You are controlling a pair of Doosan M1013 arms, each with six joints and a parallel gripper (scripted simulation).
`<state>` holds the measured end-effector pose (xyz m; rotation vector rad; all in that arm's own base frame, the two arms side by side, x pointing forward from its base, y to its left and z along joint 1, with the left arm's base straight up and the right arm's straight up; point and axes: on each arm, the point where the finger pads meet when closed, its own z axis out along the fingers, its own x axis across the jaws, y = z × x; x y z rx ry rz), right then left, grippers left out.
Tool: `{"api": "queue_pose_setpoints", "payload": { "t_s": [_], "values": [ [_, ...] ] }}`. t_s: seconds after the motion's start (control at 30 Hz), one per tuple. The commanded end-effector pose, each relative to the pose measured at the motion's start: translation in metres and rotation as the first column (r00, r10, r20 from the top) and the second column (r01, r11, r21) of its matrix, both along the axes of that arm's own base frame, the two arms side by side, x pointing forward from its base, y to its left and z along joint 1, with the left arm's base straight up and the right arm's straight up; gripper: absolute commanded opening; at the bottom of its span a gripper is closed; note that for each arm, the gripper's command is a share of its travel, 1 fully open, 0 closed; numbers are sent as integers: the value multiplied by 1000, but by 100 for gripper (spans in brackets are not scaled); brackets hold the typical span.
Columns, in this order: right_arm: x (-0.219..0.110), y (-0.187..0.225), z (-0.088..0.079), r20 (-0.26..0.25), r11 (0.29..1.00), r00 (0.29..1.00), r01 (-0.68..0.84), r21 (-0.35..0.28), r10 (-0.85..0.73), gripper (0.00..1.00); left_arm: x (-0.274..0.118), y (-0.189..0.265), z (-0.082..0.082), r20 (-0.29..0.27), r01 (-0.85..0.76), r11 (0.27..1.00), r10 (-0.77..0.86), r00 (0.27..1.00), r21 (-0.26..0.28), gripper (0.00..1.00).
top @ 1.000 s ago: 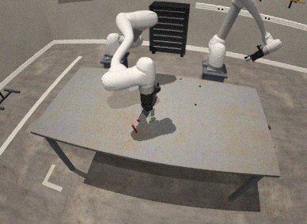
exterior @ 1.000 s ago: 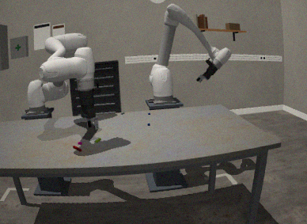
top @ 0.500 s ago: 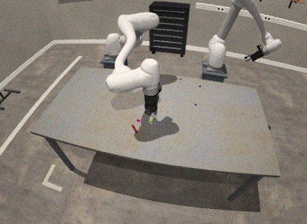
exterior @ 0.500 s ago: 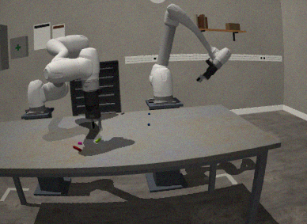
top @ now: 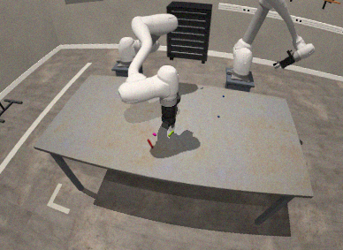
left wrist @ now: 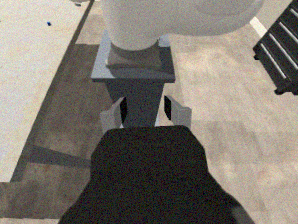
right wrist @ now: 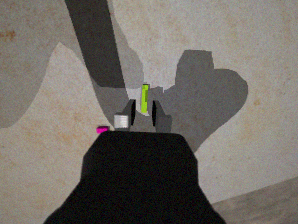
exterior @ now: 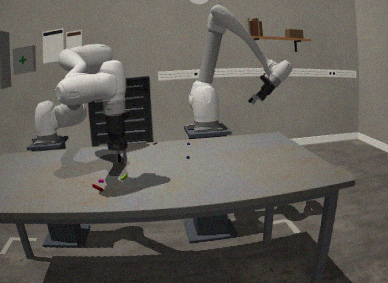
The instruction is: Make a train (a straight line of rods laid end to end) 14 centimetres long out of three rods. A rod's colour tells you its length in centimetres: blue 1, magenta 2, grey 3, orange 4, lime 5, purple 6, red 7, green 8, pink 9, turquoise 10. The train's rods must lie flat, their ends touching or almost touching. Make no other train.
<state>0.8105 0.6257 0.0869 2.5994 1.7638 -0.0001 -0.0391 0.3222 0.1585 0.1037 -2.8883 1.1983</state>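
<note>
A lime rod [top: 171, 133] [exterior: 124, 177] [right wrist: 145, 100] lies flat on the table. A magenta rod [top: 155, 134] [exterior: 101, 181] [right wrist: 102, 129] lies a little apart from it, and a red rod [top: 150, 143] [exterior: 98, 187] lies beyond the magenta one, apart from both. My right gripper [top: 168, 125] [exterior: 121, 161] [right wrist: 144, 107] points down above the lime rod, its fingers partly open with nothing between them; the near end of the rod shows between the fingertips, below them. My left gripper [top: 278, 65] [exterior: 253, 99] [left wrist: 145, 104] is open and empty, high up behind the table.
Two small blue rods [top: 223, 96] [top: 218, 117] lie apart toward the back of the table [top: 247, 155] [exterior: 280, 171]. A small dark piece [top: 201, 87] [exterior: 155, 143] lies by its rear edge. The right arm's shadow covers the area around the lime rod.
</note>
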Motion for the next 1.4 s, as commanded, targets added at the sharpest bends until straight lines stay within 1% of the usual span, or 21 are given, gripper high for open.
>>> {"api": "queue_pose_setpoints", "payload": {
  "t_s": [0.0,0.23,0.6,0.67,1.17,1.23,1.37],
  "values": [
    [0,0,1,2,1000,1000,0,1,0,54,0,0,0,0,0,1000,0,1000,1,100],
    [0,0,-1,2,1000,1000,0,1,0,54,0,0,0,0,0,1000,0,1000,1,100],
    [1,0,-13,2,1000,1000,0,1,0,54,0,0,0,0,0,1000,0,1000,1,100],
    [1,0,-13,2,1000,1000,0,1,0,54,0,0,0,0,0,1000,0,1000,1,100],
    [1,0,-36,2,1000,1000,0,1,0,54,0,0,0,0,0,1000,0,1000,1,100],
    [1,0,-36,2,1000,1000,0,1,0,54,0,0,0,0,0,1000,0,1000,1,100],
    [1,0,-41,2,1000,1000,0,1,0,54,0,0,0,0,0,1000,0,1000,1,100]
  ]
}}
